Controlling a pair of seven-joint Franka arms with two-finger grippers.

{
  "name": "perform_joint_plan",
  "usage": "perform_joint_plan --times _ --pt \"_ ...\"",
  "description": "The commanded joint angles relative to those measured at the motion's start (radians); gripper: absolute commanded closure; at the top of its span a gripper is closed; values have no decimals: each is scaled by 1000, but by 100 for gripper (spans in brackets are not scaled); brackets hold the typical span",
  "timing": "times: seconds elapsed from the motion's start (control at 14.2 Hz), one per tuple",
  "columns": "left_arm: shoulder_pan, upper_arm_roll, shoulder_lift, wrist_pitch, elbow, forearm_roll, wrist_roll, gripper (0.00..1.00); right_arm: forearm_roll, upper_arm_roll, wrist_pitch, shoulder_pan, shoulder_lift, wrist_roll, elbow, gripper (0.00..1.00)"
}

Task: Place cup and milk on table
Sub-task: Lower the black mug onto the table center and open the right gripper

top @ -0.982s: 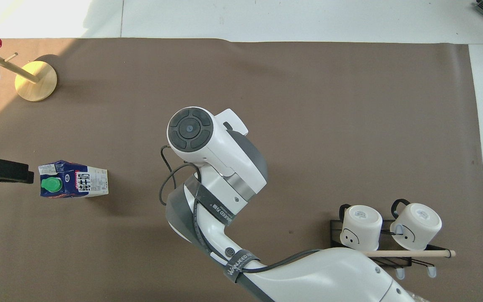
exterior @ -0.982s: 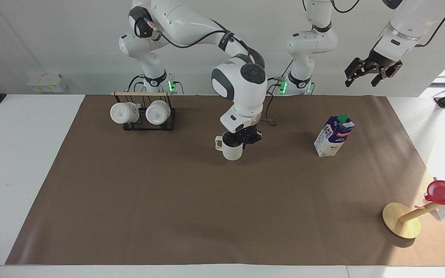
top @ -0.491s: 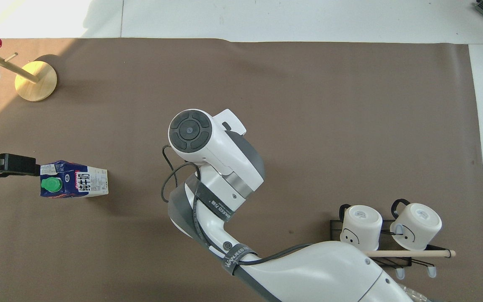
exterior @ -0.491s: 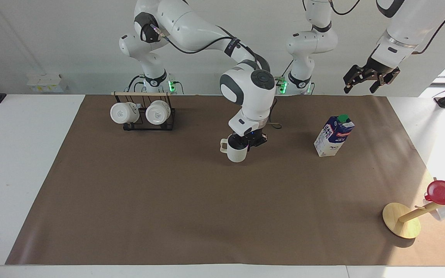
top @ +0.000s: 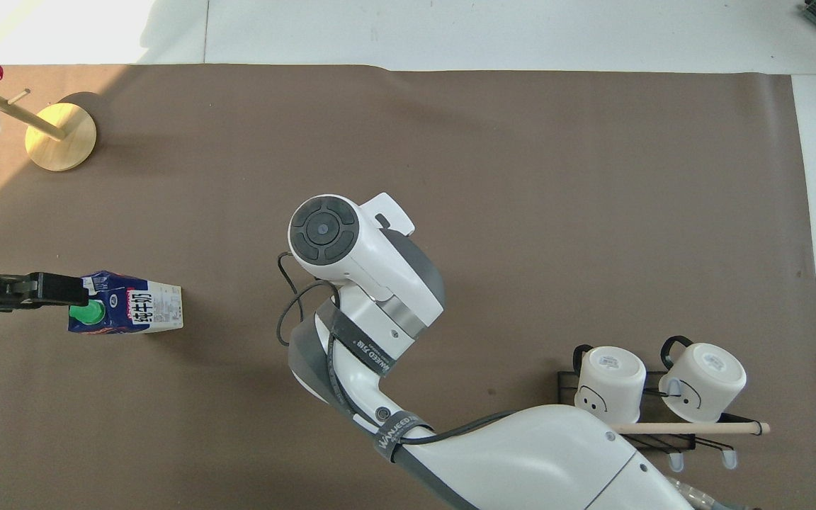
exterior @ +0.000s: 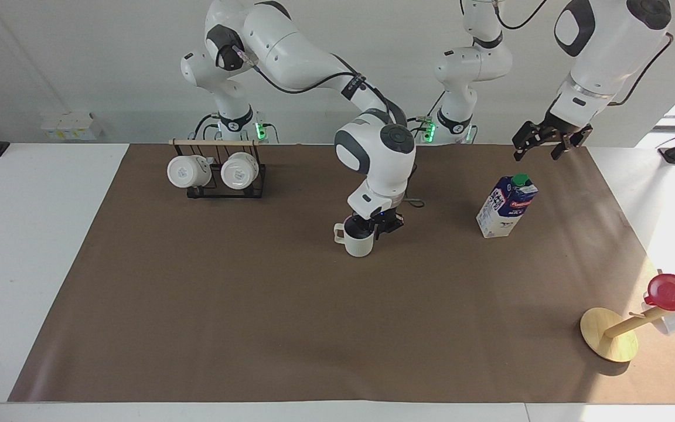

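Note:
The off-white ribbed cup (exterior: 359, 244) is upright, on or just above the brown sheet (exterior: 255, 328) of the table (exterior: 33, 246), near its middle. My right gripper (exterior: 368, 227) is opening at the cup's rim from above. In the overhead view the right arm hides the cup. The blue-and-white milk carton (exterior: 507, 206) with a green cap stands on the sheet toward the left arm's end; it also shows in the overhead view (top: 132, 312). My left gripper (exterior: 539, 147) is open in the air over the carton's top; in the overhead view (top: 50, 290) it reaches the cap.
A black rack (exterior: 226, 189) with two white mugs stands close to the robots at the right arm's end, also in the overhead view (top: 656, 386). A wooden stand (exterior: 609, 335) carrying a shiny red cup (exterior: 673, 292) stands far from the robots at the left arm's end.
My right gripper has come down with the cup toward the sheet. My left gripper has come down and moved in over the milk carton's cap.

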Motion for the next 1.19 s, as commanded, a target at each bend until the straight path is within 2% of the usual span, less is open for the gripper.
perform_joint_plan --times 0.0,0.14,0.35,0.49,0.77,1.12 --pt "7 -5 -38 103 -89 15 60 0 -29 2 -16 4 -12 23 -8 25" --pt "7 -5 -38 127 -112 16 79 0 -15 2 -10 -14 -44 23 -8 6" --pt "4 -5 -47 156 -163 16 82 0 -12 -7 -20 -33 -152 27 -28 5" --pt "-2 -5 -65 189 -206 18 82 0 -4 -1 -22 -108 -253 14 -71 0" --pt "-7 -6 -69 272 -264 18 128 0 17 -2 -117 -217 -446 -78 -164 0" --pt "-5 -6 -55 323 -292 18 179 0 60 -1 -183 -401 -551 -193 -155 0"
